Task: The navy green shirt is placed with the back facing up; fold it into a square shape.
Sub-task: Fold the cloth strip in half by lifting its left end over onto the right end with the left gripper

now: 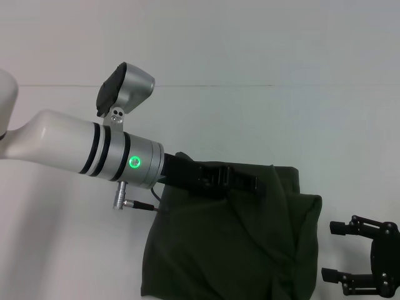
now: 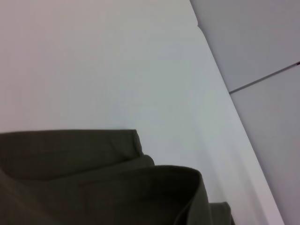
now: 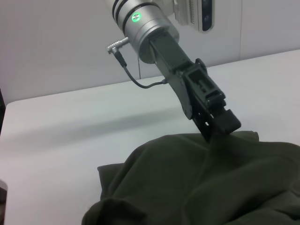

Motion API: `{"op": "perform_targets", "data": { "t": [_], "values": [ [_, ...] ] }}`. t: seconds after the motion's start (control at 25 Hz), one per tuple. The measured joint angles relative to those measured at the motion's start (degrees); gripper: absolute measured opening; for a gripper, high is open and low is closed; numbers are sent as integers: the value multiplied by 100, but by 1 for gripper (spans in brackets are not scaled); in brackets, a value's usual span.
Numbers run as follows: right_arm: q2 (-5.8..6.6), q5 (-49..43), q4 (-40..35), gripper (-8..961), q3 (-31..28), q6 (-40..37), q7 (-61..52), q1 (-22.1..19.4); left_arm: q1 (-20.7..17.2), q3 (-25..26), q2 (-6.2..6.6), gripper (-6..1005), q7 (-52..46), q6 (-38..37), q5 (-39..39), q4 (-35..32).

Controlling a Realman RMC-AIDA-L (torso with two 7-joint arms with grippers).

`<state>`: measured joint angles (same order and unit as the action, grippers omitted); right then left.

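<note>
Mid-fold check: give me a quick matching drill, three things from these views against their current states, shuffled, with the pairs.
Things:
1. left gripper
2. right gripper
3. navy green shirt

States:
A. bunched on the white table
B. closing on a raised fold of cloth
C. open, beside the cloth, touching nothing

Pairs: 1-B, 2-C, 3-A

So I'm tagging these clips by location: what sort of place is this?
Probably a lab or test bench: a bare white tabletop, a plain pale wall behind it, and only the dark olive-green cotton shirt with the left tool closing on it.
</note>
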<state>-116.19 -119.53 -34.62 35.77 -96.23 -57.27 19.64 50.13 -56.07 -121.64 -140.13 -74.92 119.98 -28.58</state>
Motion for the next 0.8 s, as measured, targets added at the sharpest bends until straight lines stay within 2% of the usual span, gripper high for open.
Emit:
{"op": "perform_targets", "data": {
  "t": [0.2, 0.56, 0.8],
  "values": [
    [-13, -5, 13, 921, 0, 41, -10, 28, 2, -22, -5, 684, 55, -1, 12, 23],
    [-19, -10, -6, 920, 0, 45, -47, 10, 22, -115, -98, 614, 536, 41, 28, 45],
    [-9, -10, -11, 920, -8, 28, -47, -1, 12, -117, -128, 349, 580, 64, 22, 23]
  ]
}}
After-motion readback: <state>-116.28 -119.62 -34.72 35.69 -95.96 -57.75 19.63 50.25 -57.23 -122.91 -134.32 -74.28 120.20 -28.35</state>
